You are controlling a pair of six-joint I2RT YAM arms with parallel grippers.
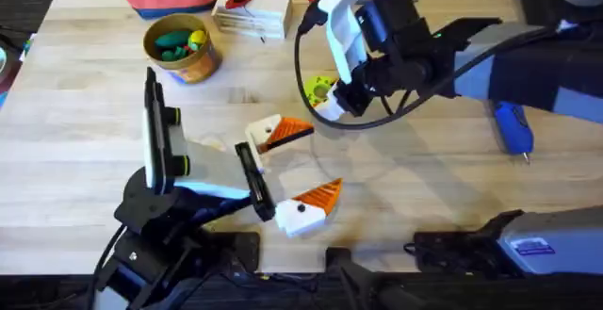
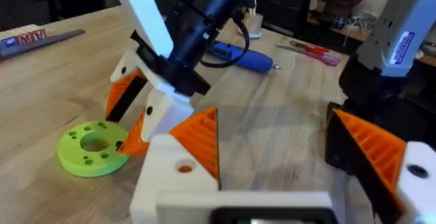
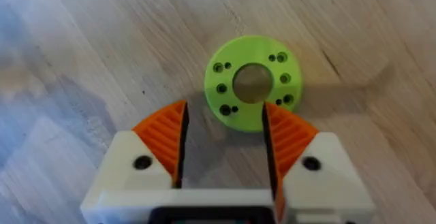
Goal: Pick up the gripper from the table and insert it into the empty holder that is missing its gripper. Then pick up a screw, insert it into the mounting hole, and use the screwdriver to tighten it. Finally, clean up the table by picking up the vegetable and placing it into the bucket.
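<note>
wooden bench [image 1: 85, 131] holds it all. right tool [image 3: 225, 139] hangs just above the green disc [image 3: 253, 82], its orange pads apart with nothing between them. left tool [image 1: 297, 173] sits higher in the middle, pads apart too. tan bucket [image 1: 182, 48] at the far left already has veggies inside. blue screwdriver [image 1: 513, 126] lies at the right. i think a pick-up step is on; next it must go down and close.
</note>
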